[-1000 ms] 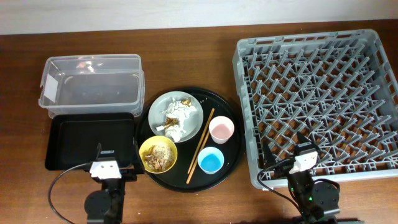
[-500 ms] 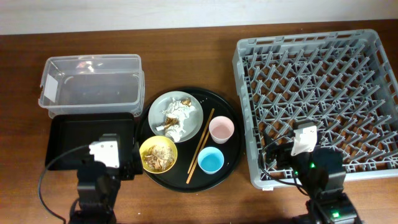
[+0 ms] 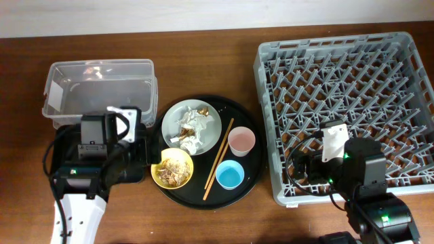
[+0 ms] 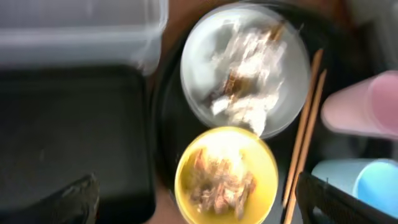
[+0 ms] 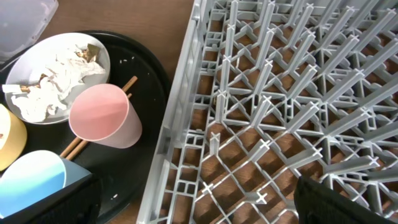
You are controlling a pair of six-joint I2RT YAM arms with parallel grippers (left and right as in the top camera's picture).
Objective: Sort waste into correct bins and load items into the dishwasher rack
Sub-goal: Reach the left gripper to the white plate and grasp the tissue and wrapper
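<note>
Barely begun: waste (image 3: 193, 130) yet to bin; plate (image 3: 172, 116), bowl (image 3: 156, 167), cups (image 3: 241, 141), chopsticks (image 3: 218, 159) yet to load into rack (image 3: 352, 88). Left fingers (image 4: 74, 199), right fingers (image 5: 62, 202) spread, empty.

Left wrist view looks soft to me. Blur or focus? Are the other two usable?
Left wrist: whole frame smeared, with the yellow bowl, plate and chopsticks all soft-edged; probably motion blur, not certain. Right wrist: sharp, with the rack pegs and pink cup crisp. Overhead: sharp, evenly lit, small glare patch on the clear tub.
</note>
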